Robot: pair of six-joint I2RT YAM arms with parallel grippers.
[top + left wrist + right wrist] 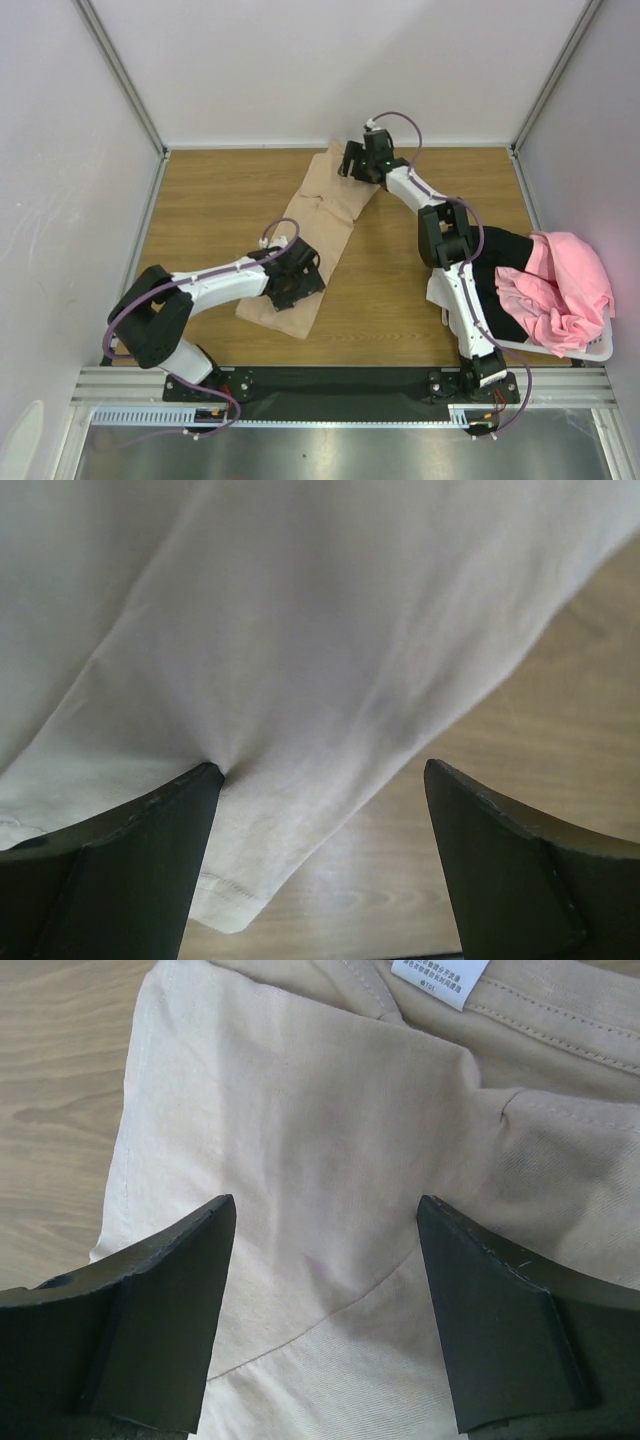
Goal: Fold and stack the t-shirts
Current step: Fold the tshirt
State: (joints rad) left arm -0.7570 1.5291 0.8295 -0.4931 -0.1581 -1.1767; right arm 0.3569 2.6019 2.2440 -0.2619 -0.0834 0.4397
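Note:
A light tan t-shirt point(320, 215) lies flat in a long diagonal strip on the wooden table. My left gripper point(297, 280) hovers low over its near end. In the left wrist view the left gripper point(320, 770) is open, one fingertip point(205, 775) touching the cloth point(300, 630) near its hem corner and the other over bare wood. My right gripper point(358, 163) is at the shirt's far end. There the right gripper point(325, 1205) stands open just above the fabric point(320, 1110), beside the collar with its white label point(435, 980). Neither gripper holds anything.
A white laundry basket point(560, 350) sits at the right table edge, holding a crumpled pink t-shirt point(560, 285) and a black t-shirt point(505, 250). White walls enclose the table on three sides. Bare wood point(220, 200) shows left of the tan shirt.

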